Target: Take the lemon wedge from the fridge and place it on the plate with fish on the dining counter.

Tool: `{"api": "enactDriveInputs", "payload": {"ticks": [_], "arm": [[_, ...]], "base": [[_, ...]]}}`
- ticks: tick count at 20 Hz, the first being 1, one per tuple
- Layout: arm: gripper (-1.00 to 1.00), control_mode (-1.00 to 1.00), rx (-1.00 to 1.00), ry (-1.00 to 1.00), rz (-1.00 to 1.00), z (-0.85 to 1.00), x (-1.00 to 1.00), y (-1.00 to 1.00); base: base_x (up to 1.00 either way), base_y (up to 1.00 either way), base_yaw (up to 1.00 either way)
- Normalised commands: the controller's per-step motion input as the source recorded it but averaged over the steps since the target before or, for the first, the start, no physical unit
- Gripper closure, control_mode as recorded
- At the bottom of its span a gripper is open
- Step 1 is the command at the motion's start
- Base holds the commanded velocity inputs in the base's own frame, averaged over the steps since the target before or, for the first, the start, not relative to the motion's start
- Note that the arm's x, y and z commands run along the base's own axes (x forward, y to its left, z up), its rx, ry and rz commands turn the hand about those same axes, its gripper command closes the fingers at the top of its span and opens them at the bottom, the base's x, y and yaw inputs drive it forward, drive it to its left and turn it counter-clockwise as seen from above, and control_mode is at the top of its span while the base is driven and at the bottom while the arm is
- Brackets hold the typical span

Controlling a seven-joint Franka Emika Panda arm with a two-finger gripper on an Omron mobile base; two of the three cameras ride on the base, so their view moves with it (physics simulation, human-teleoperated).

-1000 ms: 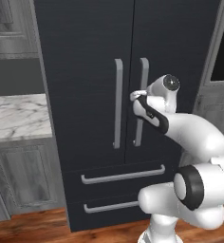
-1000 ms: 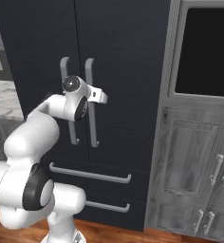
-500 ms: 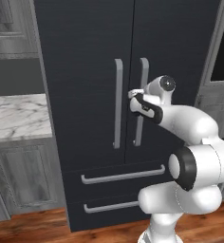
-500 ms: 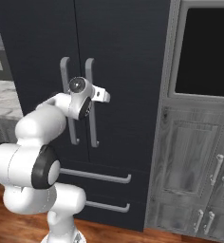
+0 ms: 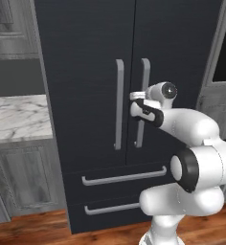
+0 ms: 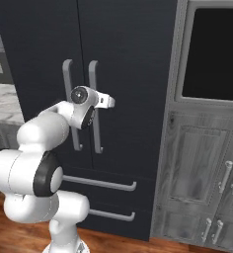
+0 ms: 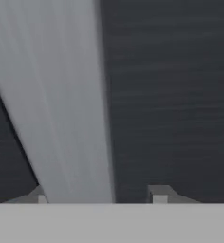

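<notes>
Glossy white rounded arm (image 5: 191, 129) w/ black joint rings, dark wrist band, small grey-tipped gripper (image 7: 99, 197).

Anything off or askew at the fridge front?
Nothing stands out. The fridge has both doors shut and flush, its bar handles straight, and both bottom drawers closed. The hand is at the right door's handle, the bar between its fingertips but nearer one side, jaws not yet pressed on it.

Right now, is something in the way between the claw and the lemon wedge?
Yes. The fridge doors are both shut, so the wedge inside is hidden behind them. The claw is at the right door's handle, with the bar between its fingertips.
</notes>
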Motion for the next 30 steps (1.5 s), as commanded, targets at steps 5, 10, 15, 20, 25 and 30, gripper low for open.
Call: {"api": "enactDriveInputs", "payload": {"ticks": [5, 10, 15, 20, 25, 30], "arm": [[1.0, -1.0, 0.0, 0.0, 0.0, 0.0, 0.0, 0.0], [1.0, -1.0, 0.0, -0.01, -0.04, 0.01, -0.34, -0.02], [1.0, -1.0, 0.0, -0.01, -0.16, 0.03, -0.96, -0.25], [1.0, -1.0, 0.02, -0.02, -0.21, 0.1, -1.0, -0.36], [-1.0, -1.0, 0.11, -0.01, -0.26, 0.7, -1.0, -0.25], [-1.0, -1.0, 0.07, -0.1, -0.21, 1.0, -1.0, 0.21]], "base": [[0.0, 0.0, 0.0], [0.0, 0.0, 0.0], [0.0, 0.0, 0.0], [0.0, 0.0, 0.0], [0.0, 0.0, 0.0], [0.0, 0.0, 0.0]]}}
